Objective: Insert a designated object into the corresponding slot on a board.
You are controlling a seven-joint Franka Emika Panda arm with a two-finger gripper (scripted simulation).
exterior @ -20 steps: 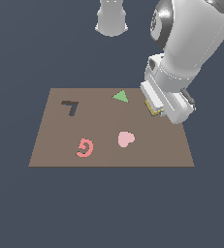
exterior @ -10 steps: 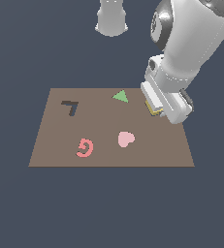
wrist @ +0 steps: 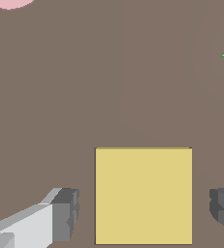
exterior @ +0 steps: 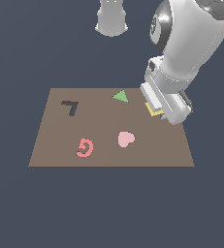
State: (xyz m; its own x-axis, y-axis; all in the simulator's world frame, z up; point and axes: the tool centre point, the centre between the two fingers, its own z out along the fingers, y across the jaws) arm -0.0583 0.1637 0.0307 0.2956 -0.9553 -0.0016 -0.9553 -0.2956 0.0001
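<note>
The yellow block [wrist: 143,195] lies flat on the brown board [exterior: 108,155], near the board's right edge in the exterior view, where only one corner of it [exterior: 152,111] shows under the robot arm [exterior: 191,53]. In the wrist view the block is a plain square, so it has no long axis; its sides run straight with the edges of that picture, and it sits between the two fingers [wrist: 65,213]. The gripper [wrist: 143,208] is open: both dark fingertips stand apart from the block's sides, with brown board visible in each gap. A thin dark line runs along the block's outline, but I cannot tell if this is the square slot under it or only a shadow. In the exterior view the green triangle [exterior: 120,96] lies in the upper middle of the board, the pink heart [exterior: 125,139] lower and near the centre, a pink curled shape [exterior: 85,147] to the lower left, and a dark L-shaped cutout [exterior: 70,106] in the upper left.
</note>
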